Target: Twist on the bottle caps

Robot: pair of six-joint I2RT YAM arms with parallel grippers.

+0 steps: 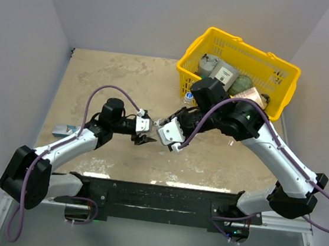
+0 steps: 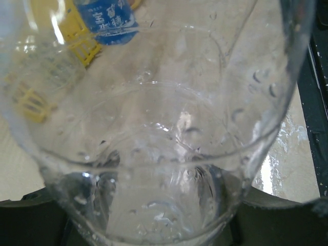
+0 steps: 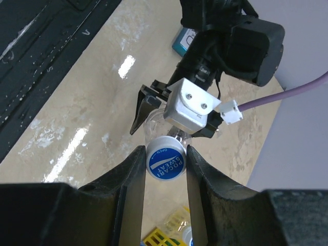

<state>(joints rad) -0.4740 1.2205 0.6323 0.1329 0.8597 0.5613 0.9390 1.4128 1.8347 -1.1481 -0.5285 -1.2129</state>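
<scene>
The bottle cap (image 3: 165, 164), blue with white lettering on its top, sits at the mouth of a clear bottle (image 2: 164, 154). Both are held in the air between the two arms, over the middle of the surface and somewhat toward its near edge.

By my reading the task is in its early part. This cap is being set or turned on the neck. Whether its thread has caught, or how far down it is, cannot be told, since the cap hides the neck in the right wrist view.

Little shows of the other bottles. A second bottle (image 1: 189, 96) stands just beside the yellow basket (image 1: 252, 56) in the far right corner, and its blue label shows through the held bottle's wall in the left wrist view. It is capped. So at best one cap is under way.

The right fingers (image 3: 128, 189) are drawn in close and pinch the cap by its rim, one pad touching each side. The left fingers (image 3: 142, 108) are closed on the bottle's body, which fills the left wrist view and is beaded with droplets. They hold it with its mouth turned toward the right arm.
</scene>
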